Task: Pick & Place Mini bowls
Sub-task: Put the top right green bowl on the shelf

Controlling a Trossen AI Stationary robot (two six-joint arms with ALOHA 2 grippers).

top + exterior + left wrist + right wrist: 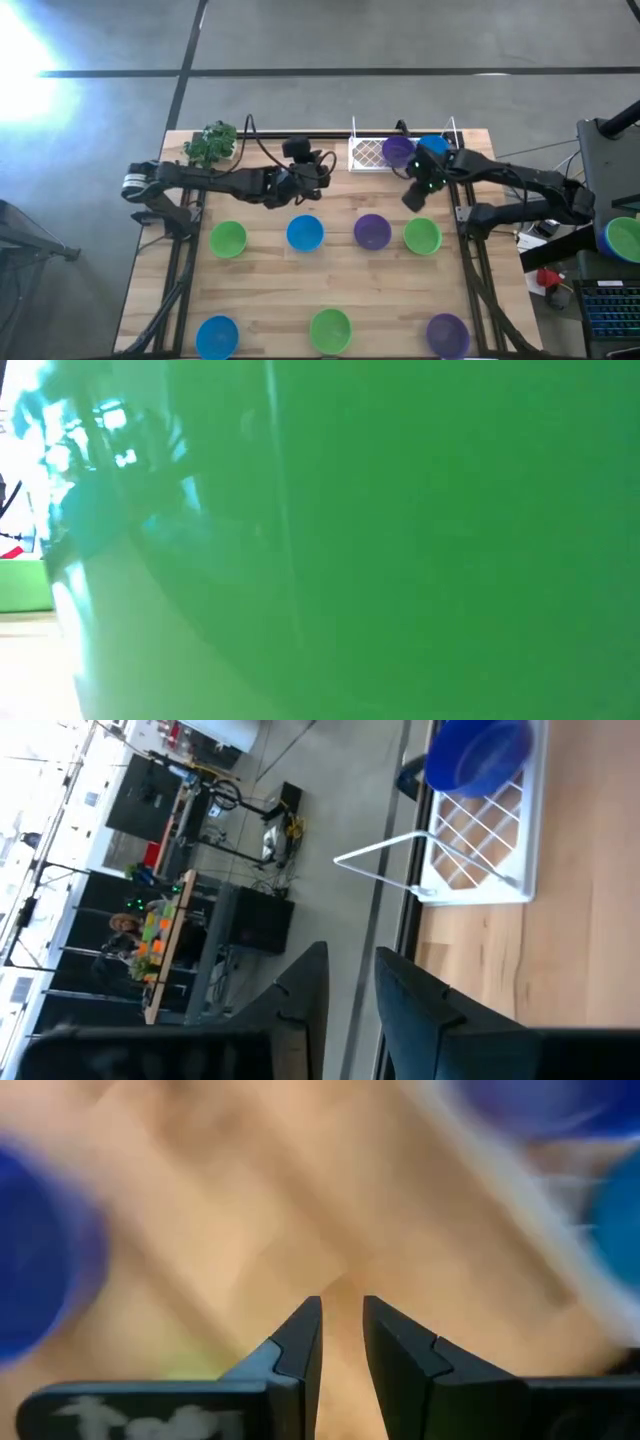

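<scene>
In the high view, a purple mini bowl [397, 150] and a blue one [433, 147] sit in a white wire rack [366, 155] at the far edge. Green [228, 238], blue [305, 233], purple [372, 231] and green [422, 235] bowls stand in a middle row. Blue [217, 335], green [330, 328] and purple [447, 333] bowls line the near edge. My right gripper [412, 195] [342, 1320] hovers part open over bare wood just near of the rack, holding nothing. My left gripper [325, 170] [350, 980] is open and empty, left of the rack [480, 850].
A leafy green toy plant [212, 143] stands at the far left corner. A green bowl [400, 540] right at the lens fills the low view. A desk with another bowl [625, 238] stands off the table's right. Bare wood lies between the two bowl rows.
</scene>
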